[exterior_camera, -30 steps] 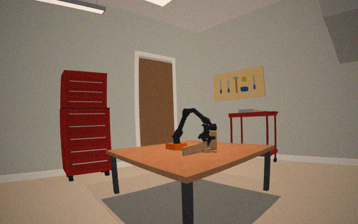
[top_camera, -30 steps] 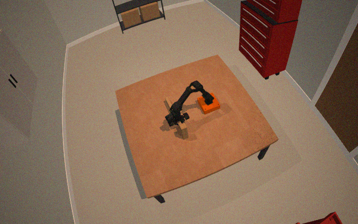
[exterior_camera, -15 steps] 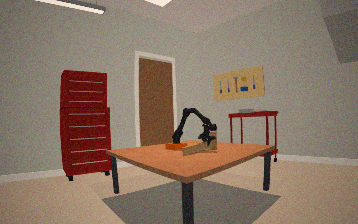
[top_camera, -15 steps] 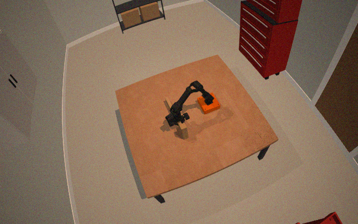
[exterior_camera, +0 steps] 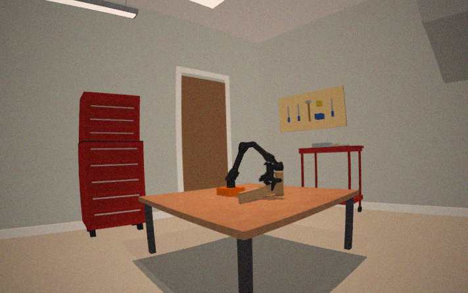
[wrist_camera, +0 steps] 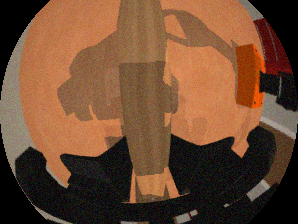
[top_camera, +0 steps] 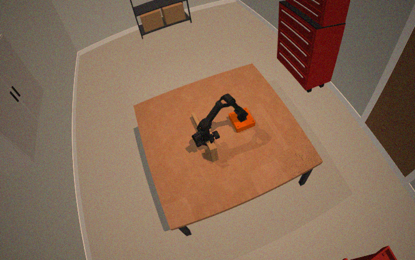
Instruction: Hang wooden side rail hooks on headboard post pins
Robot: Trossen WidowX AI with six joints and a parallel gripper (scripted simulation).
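The wooden side rail stands on edge. Its free end is low at the table top and seems to rest on it in the exterior view. The wooden headboard post stands upright at the rail's other end. My gripper points down and is shut on the rail near the post, with a black finger on either side of it. In the exterior view the rail's post end looks close to the post. The hooks, the pins and the slot are hidden or too small to tell.
The orange base block bears the arm, off to one side of the rail. The arm arches over the table top. A red tool chest stands beyond the table.
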